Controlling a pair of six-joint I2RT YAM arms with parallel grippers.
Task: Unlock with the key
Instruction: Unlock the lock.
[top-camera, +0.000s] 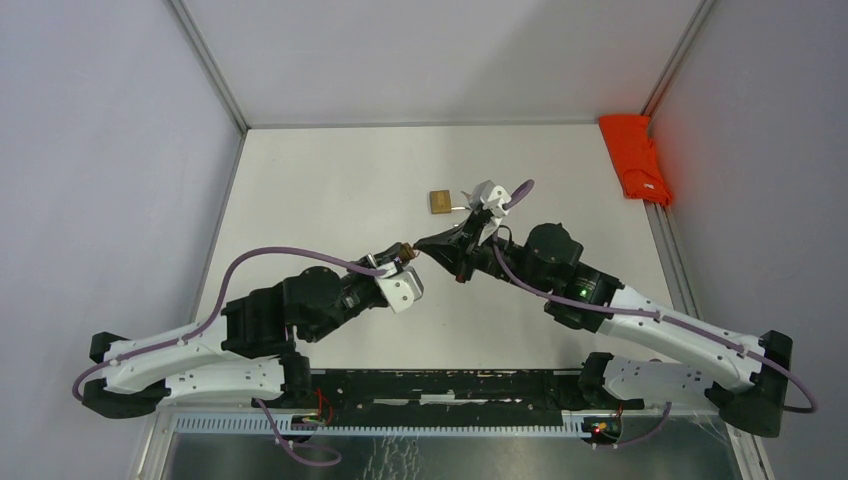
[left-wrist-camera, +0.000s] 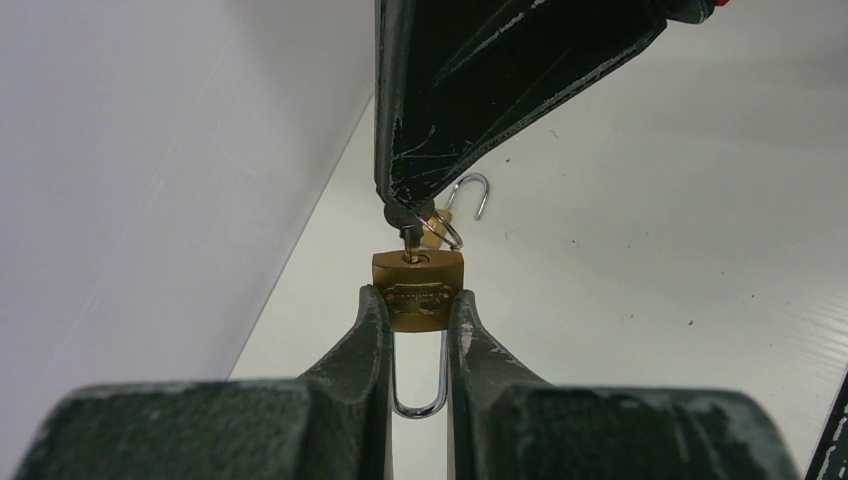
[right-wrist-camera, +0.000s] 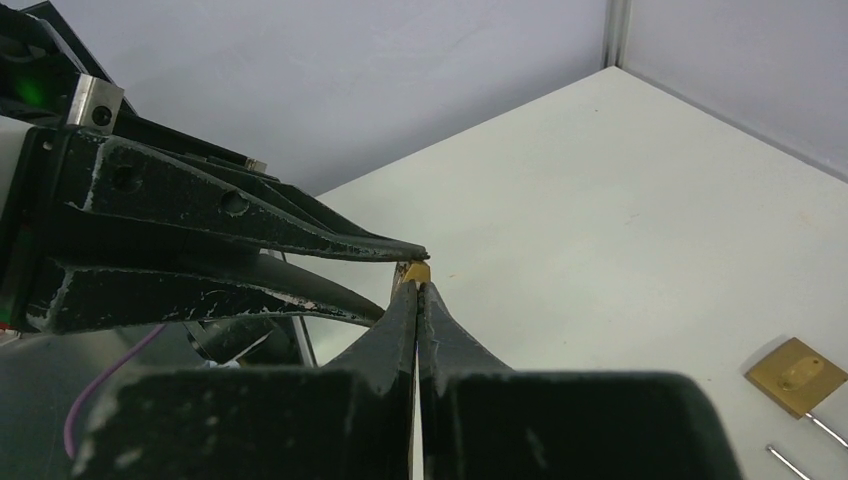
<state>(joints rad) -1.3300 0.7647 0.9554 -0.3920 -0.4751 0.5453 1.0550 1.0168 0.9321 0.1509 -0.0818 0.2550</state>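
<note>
My left gripper (left-wrist-camera: 418, 300) is shut on a small brass padlock (left-wrist-camera: 418, 288) and holds it above the table. Its steel shackle (left-wrist-camera: 420, 385) hangs closed between my fingers. My right gripper (right-wrist-camera: 418, 287) is shut on the key (left-wrist-camera: 408, 236), whose blade sits in the padlock's keyhole, with a key ring beside it. In the top view the two grippers meet tip to tip, left (top-camera: 403, 256) and right (top-camera: 428, 244). In the right wrist view only a sliver of brass (right-wrist-camera: 415, 271) shows past my shut fingertips.
A second brass padlock (top-camera: 440, 201) with an open shackle lies on the table just beyond the grippers; it also shows in the right wrist view (right-wrist-camera: 796, 375). A red object (top-camera: 635, 157) lies at the far right corner. Walls enclose the table.
</note>
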